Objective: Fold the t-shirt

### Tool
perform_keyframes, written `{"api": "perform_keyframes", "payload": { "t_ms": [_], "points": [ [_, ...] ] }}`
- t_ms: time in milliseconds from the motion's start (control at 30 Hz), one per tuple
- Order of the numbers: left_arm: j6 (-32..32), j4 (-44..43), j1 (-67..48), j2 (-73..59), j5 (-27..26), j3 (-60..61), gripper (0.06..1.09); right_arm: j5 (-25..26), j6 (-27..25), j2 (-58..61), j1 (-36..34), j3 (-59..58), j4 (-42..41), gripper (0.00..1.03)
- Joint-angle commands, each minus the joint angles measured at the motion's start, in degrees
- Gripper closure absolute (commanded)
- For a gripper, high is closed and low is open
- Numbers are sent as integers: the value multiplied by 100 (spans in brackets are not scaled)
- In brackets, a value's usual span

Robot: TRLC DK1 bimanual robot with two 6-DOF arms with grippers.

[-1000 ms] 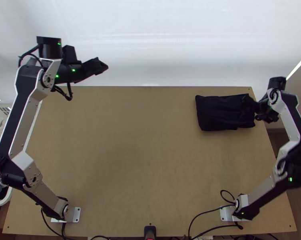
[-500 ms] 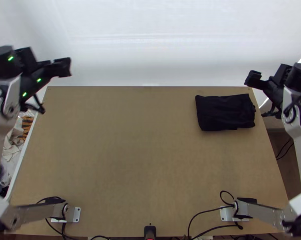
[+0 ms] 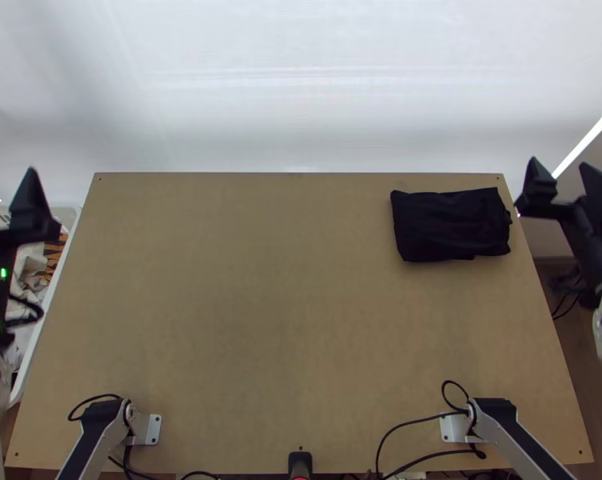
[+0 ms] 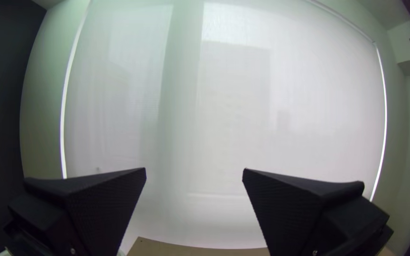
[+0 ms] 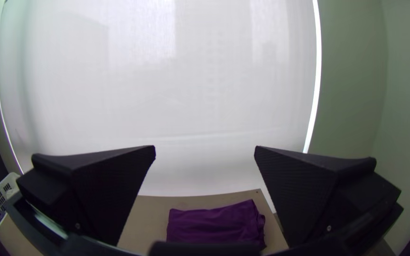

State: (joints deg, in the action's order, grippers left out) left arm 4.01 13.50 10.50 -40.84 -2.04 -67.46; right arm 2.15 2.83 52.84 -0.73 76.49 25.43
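So, the shirt [image 3: 451, 226] lies folded on the worktop [image 3: 261, 320], inward of the right gripper's [image 3: 558, 163] parted, empty fingers; the left gripper's [image 3: 6, 174] fingers spread wide too, released.

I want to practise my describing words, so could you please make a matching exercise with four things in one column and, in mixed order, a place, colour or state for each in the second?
1. T-shirt
2. Basket
3. Table
4. Right gripper

A. light brown
B. fingers apart, to the right of the folded cloth
C. folded into a rough rectangle
D. white, along the wooden top's left side

Pairs: 1-C, 2-D, 3-A, 4-B
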Motion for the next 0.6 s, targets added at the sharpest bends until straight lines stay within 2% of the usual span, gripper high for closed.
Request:
{"api": "perform_keyframes", "payload": {
  "t_ms": [0,167,300,567],
  "points": [
    [-383,-190,171,454,20,488,10,40,-204,-889,64,-881,-812,4],
    [-550,-664,391,1140,20,1253,10,31,-1092,-2322,231,-2604,-2877,4],
    [-524,-1271,541,1808,20,2185,10,31,-1672,-3060,530,-3606,-3712,4],
    [-410,-2360,734,2678,11,3591,10,31,-1531,-3588,574,-5038,-4485,4]
  ]
}}
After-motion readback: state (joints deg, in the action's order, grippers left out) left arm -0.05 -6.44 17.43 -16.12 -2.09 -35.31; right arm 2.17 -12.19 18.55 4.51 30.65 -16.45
